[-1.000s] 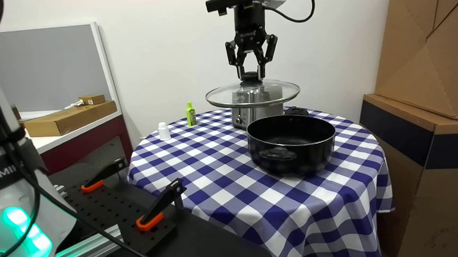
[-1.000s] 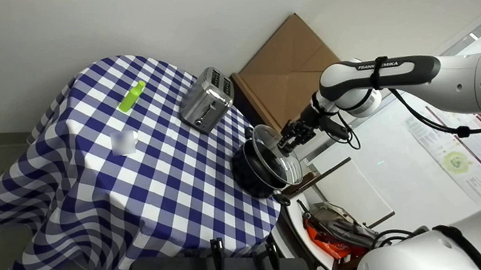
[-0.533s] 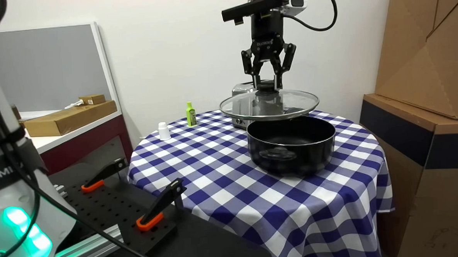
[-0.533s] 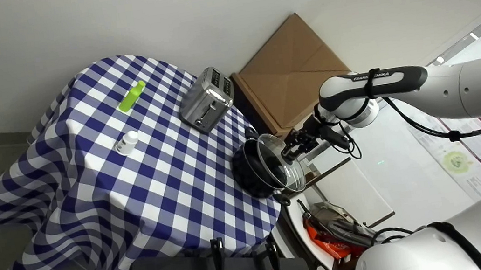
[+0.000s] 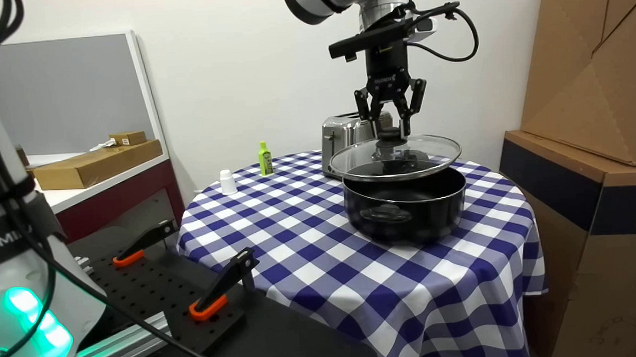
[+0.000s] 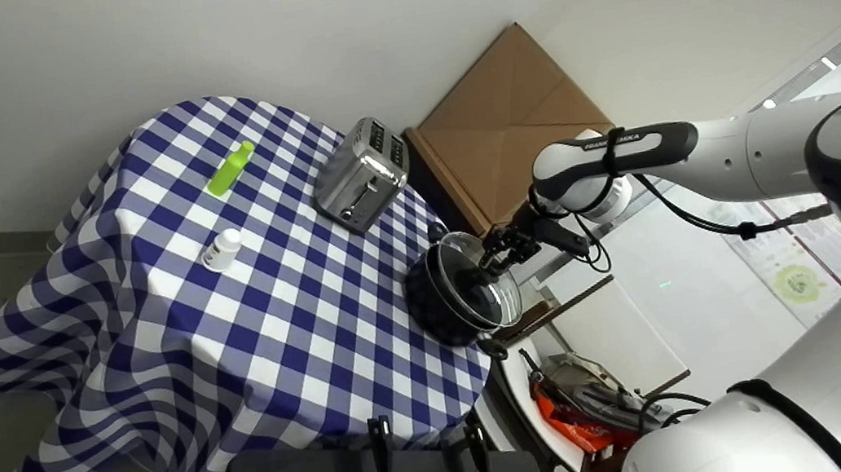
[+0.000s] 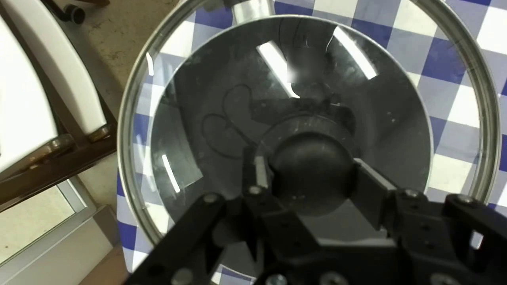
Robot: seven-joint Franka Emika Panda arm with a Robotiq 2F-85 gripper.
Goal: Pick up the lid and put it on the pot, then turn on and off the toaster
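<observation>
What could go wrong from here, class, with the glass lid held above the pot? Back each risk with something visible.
First, the glass lid might tip or slip, since the gripper holds it only by its black knob. Second, it could land crooked on the pot, which shows off-centre through the lid in the wrist view.

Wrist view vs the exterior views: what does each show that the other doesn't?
Only the wrist view: a close look down onto the lid, with long bright strips mirrored in its glass.

Only the exterior views: the toaster, the green bottle, the small white container and the two black-and-orange clamps, all in both exterior views.

Shared: the gripper closed on the lid's black knob, the lid over the pot, and the blue-and-white checked tablecloth.
</observation>
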